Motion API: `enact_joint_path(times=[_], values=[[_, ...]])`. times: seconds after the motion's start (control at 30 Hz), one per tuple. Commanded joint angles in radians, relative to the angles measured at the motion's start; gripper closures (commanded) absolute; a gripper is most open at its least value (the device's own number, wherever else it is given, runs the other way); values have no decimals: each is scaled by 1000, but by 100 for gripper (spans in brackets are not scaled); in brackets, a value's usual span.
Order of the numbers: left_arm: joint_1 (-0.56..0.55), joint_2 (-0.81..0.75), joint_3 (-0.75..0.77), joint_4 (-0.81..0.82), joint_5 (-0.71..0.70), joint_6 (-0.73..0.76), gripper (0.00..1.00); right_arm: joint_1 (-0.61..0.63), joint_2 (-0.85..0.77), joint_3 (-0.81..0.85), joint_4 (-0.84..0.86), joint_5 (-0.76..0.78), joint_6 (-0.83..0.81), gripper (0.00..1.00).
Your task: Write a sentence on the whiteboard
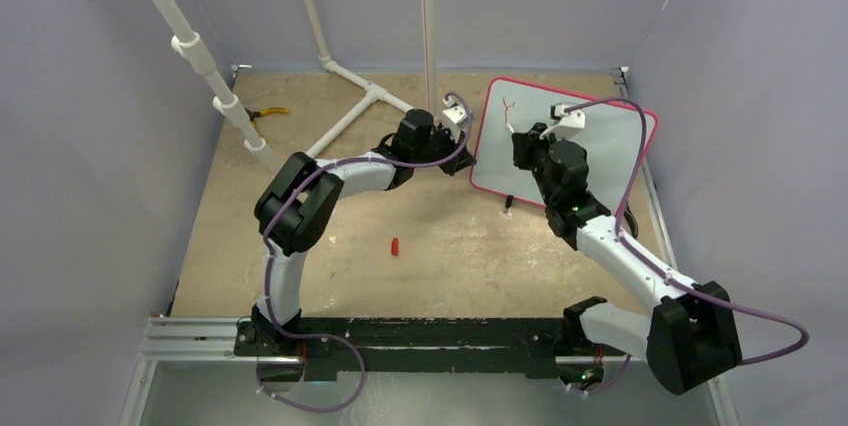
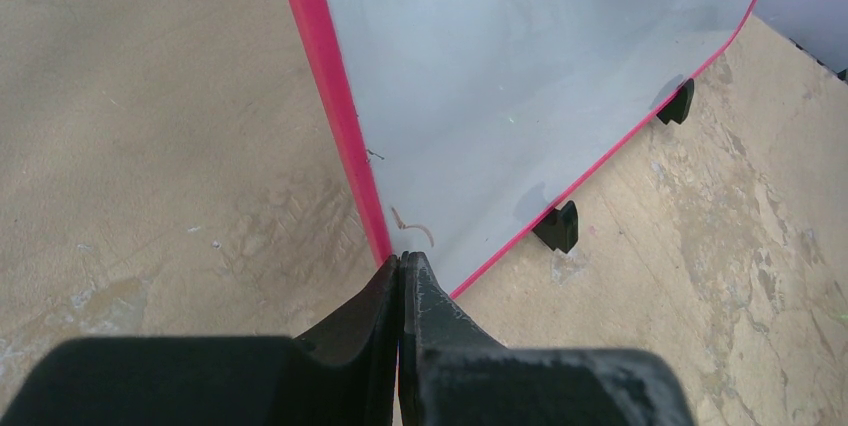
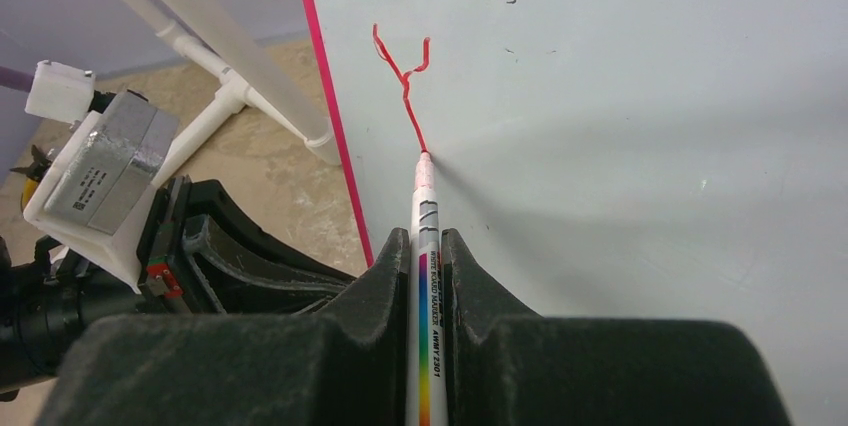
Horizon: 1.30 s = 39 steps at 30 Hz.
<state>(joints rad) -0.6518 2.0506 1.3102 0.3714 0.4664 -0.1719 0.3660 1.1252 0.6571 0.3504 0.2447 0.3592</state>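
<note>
Your right gripper (image 3: 428, 246) pinches the marker (image 3: 426, 208), long axis tip-first against the whiteboard (image 3: 620, 96) at the red stroke's (image 3: 405, 86) end; left gripper (image 2: 400, 268) clamps the frame (image 2: 330, 96).

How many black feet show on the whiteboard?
2, both along the whiteboard's lower edge: one foot near the left pincer, the other farther along. Others may be hidden behind.
</note>
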Motion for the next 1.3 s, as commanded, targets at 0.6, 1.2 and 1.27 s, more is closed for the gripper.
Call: enact_joint_path(times=[0.6, 1.2, 1.27], values=[[-7, -65, -15, 14, -2, 7, 100, -2, -79, 49, -19, 79, 1, 100], [-8, -71, -19, 14, -2, 15, 100, -3, -53, 62, 23, 74, -29, 100], [-10, -71, -19, 14, -2, 15, 100, -2, -48, 64, 26, 65, -39, 100]])
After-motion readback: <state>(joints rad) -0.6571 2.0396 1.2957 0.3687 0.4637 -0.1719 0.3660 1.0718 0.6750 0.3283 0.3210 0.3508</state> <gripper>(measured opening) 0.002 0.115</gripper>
